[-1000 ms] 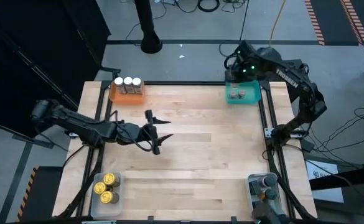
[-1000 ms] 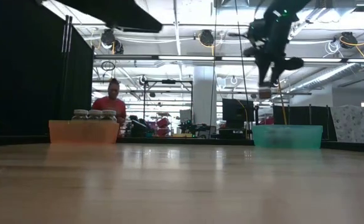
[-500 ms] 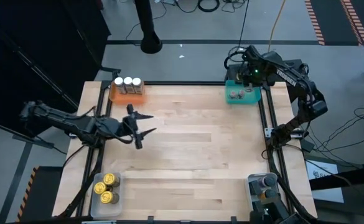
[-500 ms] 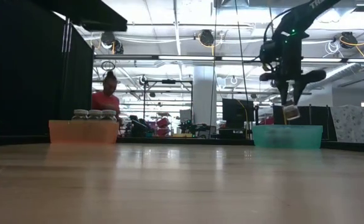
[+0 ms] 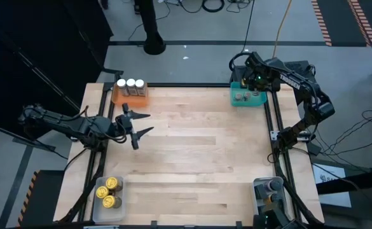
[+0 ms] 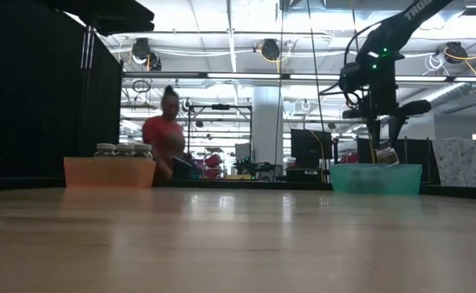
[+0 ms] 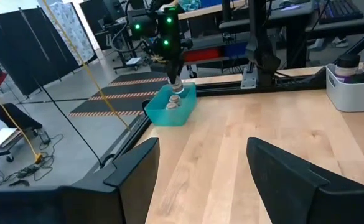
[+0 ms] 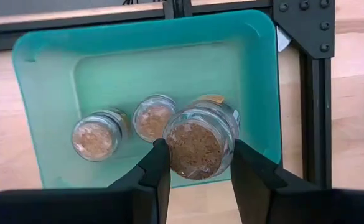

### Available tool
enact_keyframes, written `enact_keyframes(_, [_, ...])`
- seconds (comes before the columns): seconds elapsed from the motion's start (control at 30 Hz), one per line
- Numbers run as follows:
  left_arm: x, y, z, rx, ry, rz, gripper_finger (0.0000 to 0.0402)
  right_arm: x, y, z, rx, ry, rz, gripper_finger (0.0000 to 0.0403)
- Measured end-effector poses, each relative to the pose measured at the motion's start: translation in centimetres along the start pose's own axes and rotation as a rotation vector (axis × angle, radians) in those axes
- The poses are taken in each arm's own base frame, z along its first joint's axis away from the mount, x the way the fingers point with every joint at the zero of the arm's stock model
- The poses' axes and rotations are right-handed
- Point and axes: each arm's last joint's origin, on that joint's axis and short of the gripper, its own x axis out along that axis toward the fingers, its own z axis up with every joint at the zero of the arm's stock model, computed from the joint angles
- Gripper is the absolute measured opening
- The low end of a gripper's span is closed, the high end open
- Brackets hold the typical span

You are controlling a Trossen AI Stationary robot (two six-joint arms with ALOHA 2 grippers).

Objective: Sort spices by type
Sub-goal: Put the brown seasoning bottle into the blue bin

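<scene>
Little can be read here; white letters run along the right arm (image 5: 292, 77) in the high view, and they read TROSSEN; in the low view the same arm (image 6: 408, 12) carries white letters at the picture's top edge, cut off so that no whole word shows; the jar (image 8: 200, 140) held over the teal tray (image 8: 256, 68) in the right wrist view bears a label on its side, seen edge-on, and its print cannot be read; no other text shows clearly.
</scene>
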Motion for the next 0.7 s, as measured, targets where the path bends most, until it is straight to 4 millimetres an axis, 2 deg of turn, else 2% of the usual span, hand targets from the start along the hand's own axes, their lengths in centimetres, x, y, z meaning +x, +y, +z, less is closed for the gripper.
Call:
enact_keyframes(0.47, [0.1, 0.0, -0.1, 0.003, 0.005, -0.001, 0.0249, 2.1, 0.4, -1.4, 0.006, -0.004, -0.026, 0.0113])
enact_keyframes(0.7, [0.1, 0.0, -0.1, 0.003, 0.005, -0.001, 0.0249, 3.2, 0.4, -2.0, -0.007, -0.006, -0.031, 0.0139])
